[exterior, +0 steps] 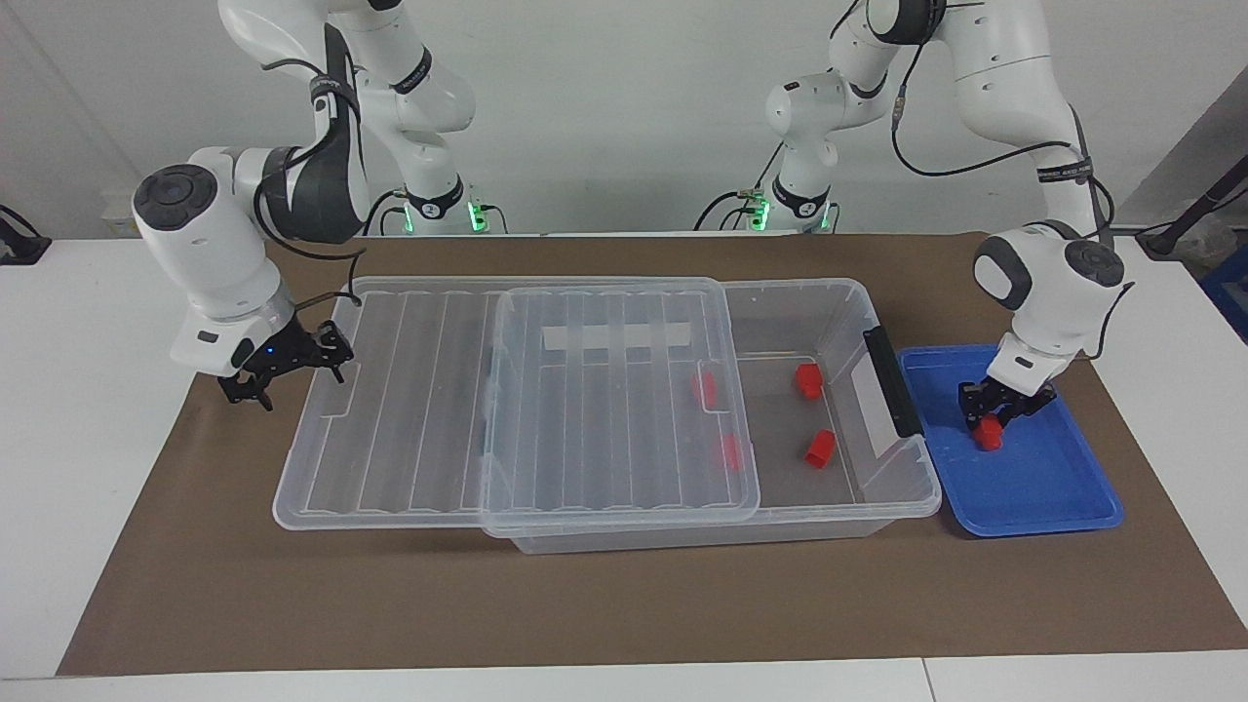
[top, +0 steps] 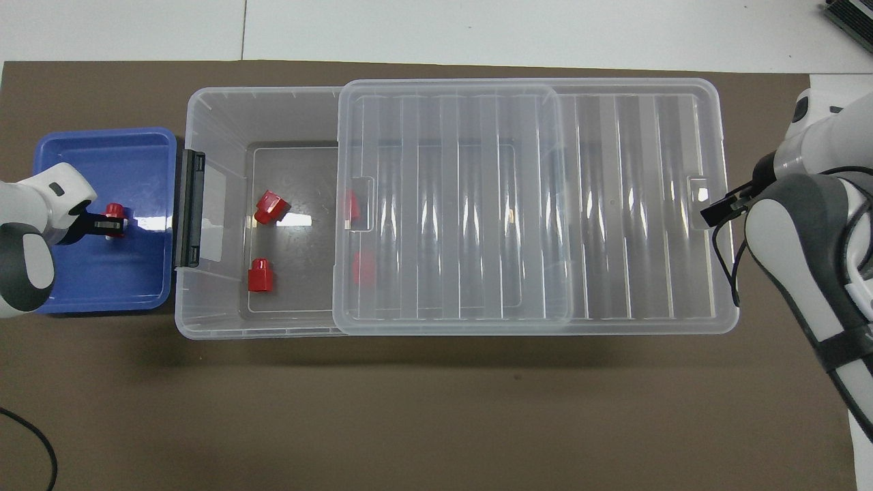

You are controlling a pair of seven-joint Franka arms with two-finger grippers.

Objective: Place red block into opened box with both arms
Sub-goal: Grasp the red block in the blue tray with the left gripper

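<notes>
The red block point(exterior: 992, 432) point(top: 113, 220) lies in the blue tray point(exterior: 1058, 492) point(top: 102, 290), and my left gripper point(exterior: 994, 409) point(top: 106, 223) is down on it, closing on it. The box point(exterior: 882, 487) point(top: 218, 112) is a clear bin standing beside the tray. Its ribbed lid point(exterior: 439, 390) point(top: 614, 204) is slid toward the right arm's end, so the end by the tray is uncovered. My right gripper point(exterior: 288, 375) point(top: 721, 206) is at the lid's end rim with its fingers spread apart.
Two red blocks point(exterior: 806, 379) point(exterior: 819, 448) lie on the uncovered box floor, and two more point(exterior: 704, 388) point(exterior: 728, 452) show through the lid. A black latch point(exterior: 889, 380) stands on the box end beside the tray. Brown paper covers the table.
</notes>
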